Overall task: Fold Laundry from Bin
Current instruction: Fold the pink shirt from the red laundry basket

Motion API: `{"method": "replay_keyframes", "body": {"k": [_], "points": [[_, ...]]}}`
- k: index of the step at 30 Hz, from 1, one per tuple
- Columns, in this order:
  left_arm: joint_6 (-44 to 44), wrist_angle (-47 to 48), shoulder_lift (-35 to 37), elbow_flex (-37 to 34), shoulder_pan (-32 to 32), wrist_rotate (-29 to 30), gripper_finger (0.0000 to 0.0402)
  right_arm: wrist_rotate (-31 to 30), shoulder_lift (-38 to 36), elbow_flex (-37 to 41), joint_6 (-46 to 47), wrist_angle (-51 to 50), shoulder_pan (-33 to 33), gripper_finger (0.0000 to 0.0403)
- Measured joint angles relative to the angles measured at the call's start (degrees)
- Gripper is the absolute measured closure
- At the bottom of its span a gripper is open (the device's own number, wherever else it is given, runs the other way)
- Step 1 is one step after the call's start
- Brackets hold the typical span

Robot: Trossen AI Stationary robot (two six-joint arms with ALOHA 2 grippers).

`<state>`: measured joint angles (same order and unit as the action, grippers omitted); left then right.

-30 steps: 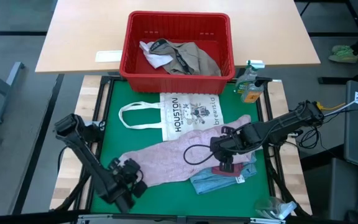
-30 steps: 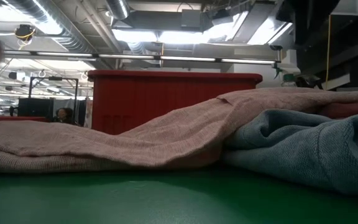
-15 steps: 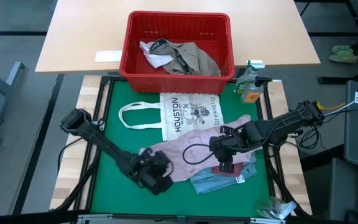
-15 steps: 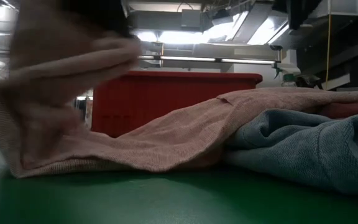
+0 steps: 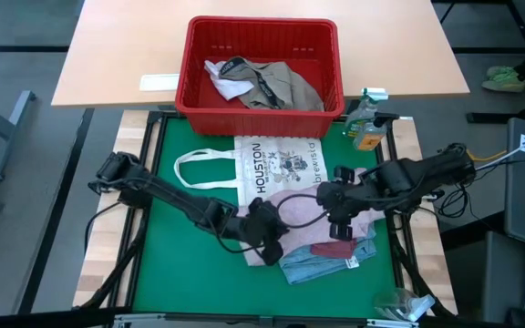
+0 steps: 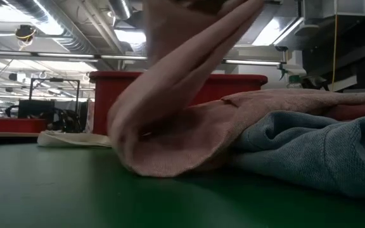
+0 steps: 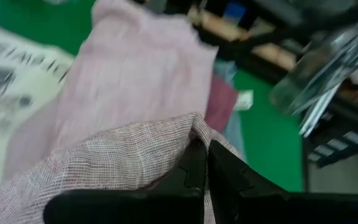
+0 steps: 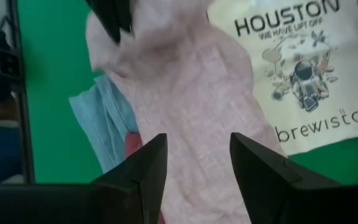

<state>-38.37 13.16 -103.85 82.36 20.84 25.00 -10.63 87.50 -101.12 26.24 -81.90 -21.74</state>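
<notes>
The left end effector (image 5: 264,239) is pinched shut on the near-left edge of the pale pink garment (image 5: 310,211), holding that edge up off the green mat (image 5: 185,264) and over toward the right, so the cloth doubles over on itself (the low view shows the raised flap (image 6: 189,57) arching above the part that lies flat). In the left wrist view the two dark fingers (image 7: 199,167) meet with a fold of pink cloth (image 7: 123,155) clamped between them.

The right end effector (image 5: 337,211) hangs over the right part of the same garment with its fingers spread apart; in the right wrist view the two fingers (image 8: 143,168) stand on either side of bare pink cloth (image 8: 191,99), and I cannot tell whether they touch it.

Under the pink piece, toward the near right of the mat, lie a light blue garment (image 5: 306,266) and a maroon one (image 5: 334,251), the blue showing at the near edge. The white HOUSTON tote bag (image 5: 276,164) lies flat just beyond the pink garment. The red bin (image 5: 261,64) stands on the bench (image 5: 117,55) at the far side, with white (image 5: 219,78) and khaki-grey pieces (image 5: 285,87) in it. A spray bottle (image 5: 365,123) stands just right of the bin.
</notes>
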Motion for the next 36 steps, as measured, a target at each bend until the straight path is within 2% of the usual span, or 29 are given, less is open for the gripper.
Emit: {"method": "replay_keyframes", "body": {"k": [8,15,23,27,36], "points": [[4.74,-10.04,-3.94,0.09,-1.75,-3.92,0.0401,-0.33,0.04,-2.15,0.0,0.71,0.0,0.0228],[5.94,-14.34,-8.99,0.07,-3.59,-4.13,0.0391,-0.33,0.04,-2.12,0.01,0.77,0.0,0.0228],[6.48,-19.34,-11.39,0.05,-6.2,-3.7,0.0373,-0.33,0.04,-2.1,0.02,1.09,0.0,0.0228],[12.08,-22.13,-11.39,0.05,-6.29,-3.57,0.0352,-0.31,0.04,-2.1,0.02,1.1,0.0,0.0228],[23.16,-29.71,-11.36,-0.02,-6.2,-3.52,0.0278,-0.31,0.04,-2.1,0.02,1.3,-0.04,0.0228]]}}
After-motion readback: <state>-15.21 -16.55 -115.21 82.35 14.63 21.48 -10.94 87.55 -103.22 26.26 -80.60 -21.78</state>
